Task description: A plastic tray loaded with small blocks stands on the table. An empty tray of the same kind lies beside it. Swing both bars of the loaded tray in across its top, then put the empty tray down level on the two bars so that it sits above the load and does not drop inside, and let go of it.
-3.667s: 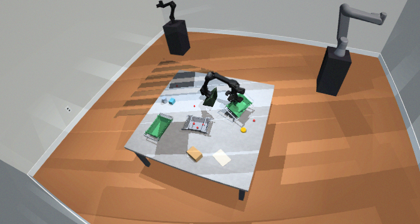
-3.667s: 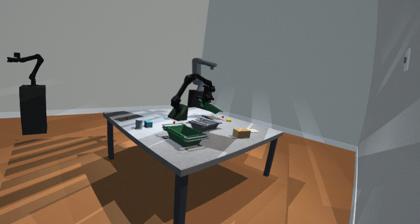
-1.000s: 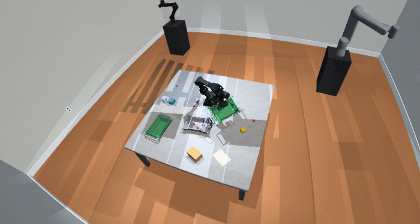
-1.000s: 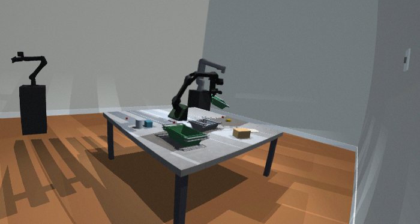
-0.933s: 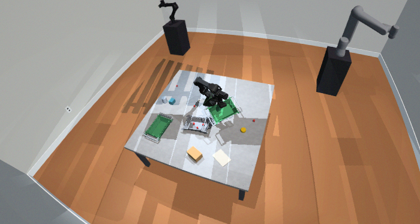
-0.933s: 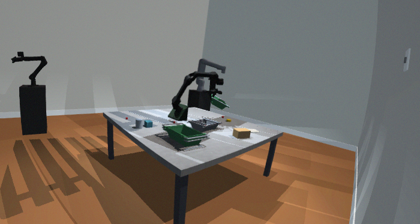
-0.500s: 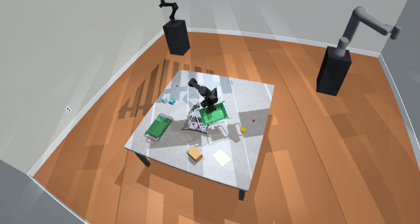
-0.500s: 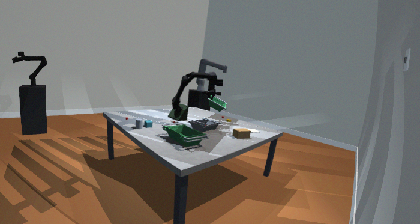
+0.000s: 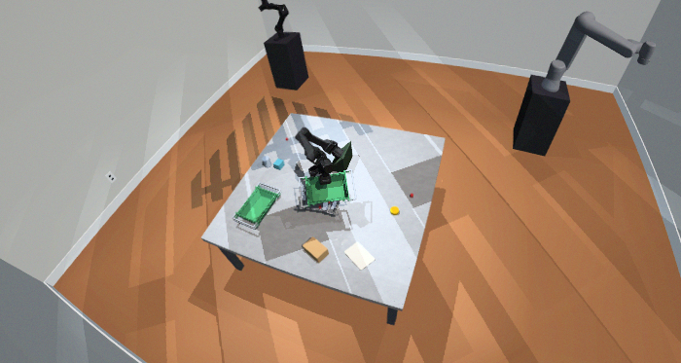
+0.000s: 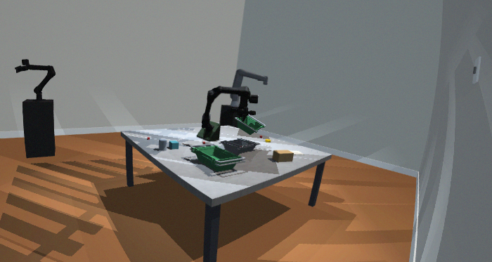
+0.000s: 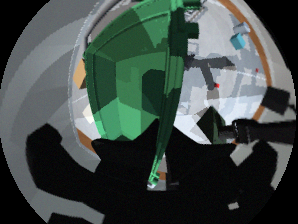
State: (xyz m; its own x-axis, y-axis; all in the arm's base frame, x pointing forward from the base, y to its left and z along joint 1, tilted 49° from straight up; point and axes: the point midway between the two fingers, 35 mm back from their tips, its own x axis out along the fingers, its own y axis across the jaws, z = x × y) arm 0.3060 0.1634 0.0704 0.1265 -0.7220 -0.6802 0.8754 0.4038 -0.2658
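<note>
My gripper [image 9: 325, 179] [image 10: 244, 118] [image 11: 159, 121] is shut on the rim of an empty green tray [image 9: 327, 189] [image 10: 249, 126] [image 11: 131, 75]. This tray hangs tilted in the air, clear above the grey tray in the exterior view. The grey loaded tray [image 9: 316, 211] [image 10: 240, 146] stands on the table, largely hidden under the held tray in the top view. I cannot tell clearly where its two wire bars lie. Another green tray [image 9: 257, 206] [image 10: 222, 165] stands apart on the table, with wire bars at its ends.
A tan box [image 9: 315, 250] [image 10: 282, 156] and a cream card [image 9: 360, 255] lie toward one table edge. A teal cube [image 9: 278, 163] [image 10: 173, 145] [image 11: 238, 41] stands beside a grey cylinder [image 9: 266, 161] [image 10: 162, 145]. A yellow disc [image 9: 394, 210] [image 10: 268, 140] and small red pieces lie around.
</note>
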